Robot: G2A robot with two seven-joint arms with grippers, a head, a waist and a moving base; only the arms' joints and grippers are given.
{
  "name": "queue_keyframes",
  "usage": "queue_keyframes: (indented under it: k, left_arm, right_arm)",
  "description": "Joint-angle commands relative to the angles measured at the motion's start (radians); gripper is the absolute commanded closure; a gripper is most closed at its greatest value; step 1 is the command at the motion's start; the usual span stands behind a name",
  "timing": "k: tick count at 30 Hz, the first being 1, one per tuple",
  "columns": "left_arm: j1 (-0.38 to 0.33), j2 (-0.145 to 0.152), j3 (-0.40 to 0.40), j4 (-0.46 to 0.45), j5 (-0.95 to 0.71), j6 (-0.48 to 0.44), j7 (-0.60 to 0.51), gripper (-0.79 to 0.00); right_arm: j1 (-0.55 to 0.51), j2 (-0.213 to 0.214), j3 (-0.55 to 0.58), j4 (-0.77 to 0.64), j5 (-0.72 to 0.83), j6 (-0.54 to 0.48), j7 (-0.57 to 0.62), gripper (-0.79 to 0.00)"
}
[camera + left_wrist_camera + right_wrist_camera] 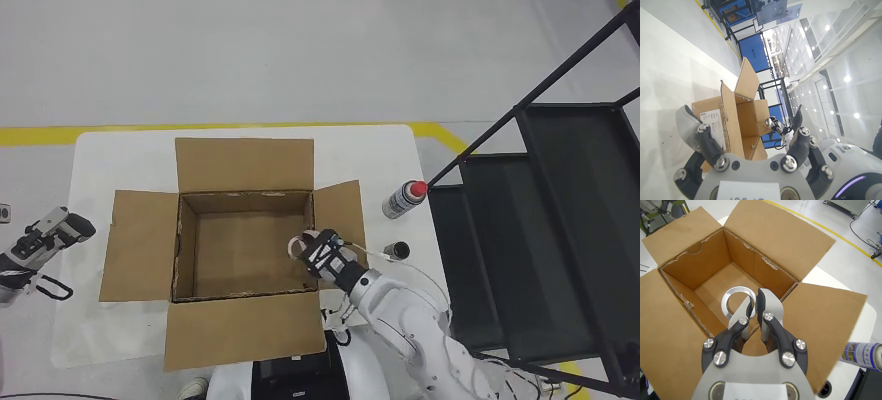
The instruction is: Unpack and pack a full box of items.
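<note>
My right end effector (754, 298) grips the metal ring (724, 303) by its rim over the cardboard box (711, 256); such thin hold may slip

A white paper label (713, 123) on the brown cardboard box's (747, 113) outer wall carries print too small to read; the red-capped metal spray can's (859, 354) wrap (pictures and tiny lettering) is likewise illegible.

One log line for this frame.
right gripper: shut on metal ring over open box | left gripper: open, at table edge | spray can: on table beside box
</note>
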Motion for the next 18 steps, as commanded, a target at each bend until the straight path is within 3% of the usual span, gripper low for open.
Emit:
queue_keyframes:
  k: [1, 6, 7, 10, 18]
  left_arm:
    - [0.000, 0.000, 0.000, 0.000, 0.000, 0.000, 0.000, -0.785]
    - [0.000, 0.000, 0.000, 0.000, 0.000, 0.000, 0.000, -0.785]
    - [0.000, 0.000, 0.000, 0.000, 0.000, 0.000, 0.000, -0.785]
    - [0.000, 0.000, 0.000, 0.000, 0.000, 0.000, 0.000, -0.785]
    - [0.000, 0.000, 0.000, 0.000, 0.000, 0.000, 0.000, -0.785]
  right_arm:
    - [0.064, -0.010, -0.050, 0.045, 0.002, 0.041, 0.038, 0.000]
    - [0.147, -0.028, -0.132, 0.097, -0.022, 0.104, 0.094, 0.000]
    - [0.161, -0.031, -0.147, 0.111, -0.029, 0.113, 0.104, -0.037]
    - [0.177, -0.035, -0.165, 0.136, -0.034, 0.122, 0.114, -0.785]
    - [0.106, -0.013, -0.080, 0.108, 0.048, 0.006, 0.064, -0.785]
